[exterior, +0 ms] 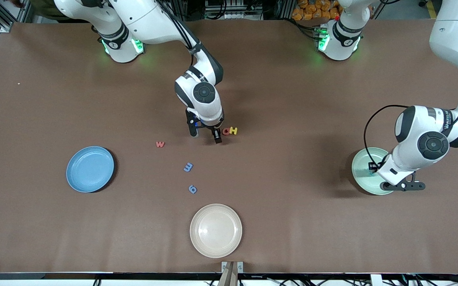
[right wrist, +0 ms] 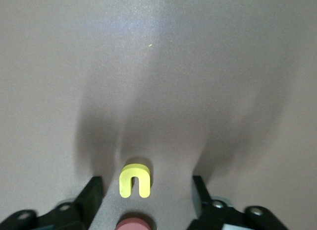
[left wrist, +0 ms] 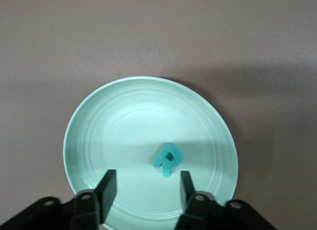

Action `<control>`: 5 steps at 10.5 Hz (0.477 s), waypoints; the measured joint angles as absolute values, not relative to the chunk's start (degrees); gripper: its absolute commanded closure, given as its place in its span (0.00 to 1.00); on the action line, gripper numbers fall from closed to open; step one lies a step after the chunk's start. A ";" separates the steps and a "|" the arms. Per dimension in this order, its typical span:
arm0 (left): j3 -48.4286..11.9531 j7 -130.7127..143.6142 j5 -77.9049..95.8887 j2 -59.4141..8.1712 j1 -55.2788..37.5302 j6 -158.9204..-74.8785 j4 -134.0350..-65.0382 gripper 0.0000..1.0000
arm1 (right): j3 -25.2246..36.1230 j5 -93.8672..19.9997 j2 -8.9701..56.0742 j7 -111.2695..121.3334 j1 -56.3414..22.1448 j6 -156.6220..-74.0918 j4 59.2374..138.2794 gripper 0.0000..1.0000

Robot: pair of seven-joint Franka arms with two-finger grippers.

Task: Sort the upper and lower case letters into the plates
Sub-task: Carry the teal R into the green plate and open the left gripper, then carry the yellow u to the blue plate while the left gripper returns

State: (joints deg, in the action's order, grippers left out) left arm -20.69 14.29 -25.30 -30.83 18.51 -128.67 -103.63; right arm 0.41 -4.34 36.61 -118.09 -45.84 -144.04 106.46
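Left gripper (left wrist: 143,188): hung over the mint green plate (exterior: 362,167) at the left arm's end of the table, fingers apart and holding nothing.
Teal letter (left wrist: 167,159): a capital R, lay flat in that plate, free of both fingers; its stem, the long axis, ran toward the gripper and its bowl pointed away.
Right gripper (exterior: 206,137): low over mid-table, jaws spread wide around a gap and holding nothing.
Yellow letter (right wrist: 135,180): a small arch, probably a lower case n, flat on the table between the open fingers; its two legs pointed back toward the wrist and its arch away, the long axis along the legs.
Red piece (right wrist: 134,223): only a rounded top showed at the wrist view's edge, close to the yellow letter; what letter it was I cannot tell.
Step in hand, as I judge it: picking up the yellow letter. The fingers would do best to close across its narrow width, squarely on the legs' outer sides, low enough to catch a thin flat piece, without nudging the red neighbour.
Other letters: red W (exterior: 160,144), nearer the blue plate (exterior: 90,169); two blue letters (exterior: 188,167) (exterior: 192,189), nearer the front camera, toward the cream plate (exterior: 216,230).
Blue plate: nothing in it yet.
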 measured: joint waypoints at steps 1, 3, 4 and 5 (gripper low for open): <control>-20.70 14.30 -24.81 -30.61 17.61 -128.72 -103.40 0.00 | 0.48 -4.34 36.55 -118.09 -45.84 -144.51 106.34 1.00; -20.71 15.00 -22.19 -29.53 14.85 -128.72 -102.92 0.00 | 0.52 -4.32 36.42 -118.09 -45.84 -144.75 106.15 1.00; -20.72 15.56 -20.47 -28.77 13.41 -128.71 -102.73 0.00 | 0.53 -4.32 36.41 -118.09 -45.84 -144.75 106.15 1.00; -20.74 16.06 -18.46 -27.89 11.76 -128.69 -102.62 0.00 | 0.53 -4.32 36.41 -118.09 -45.84 -144.75 106.15 1.00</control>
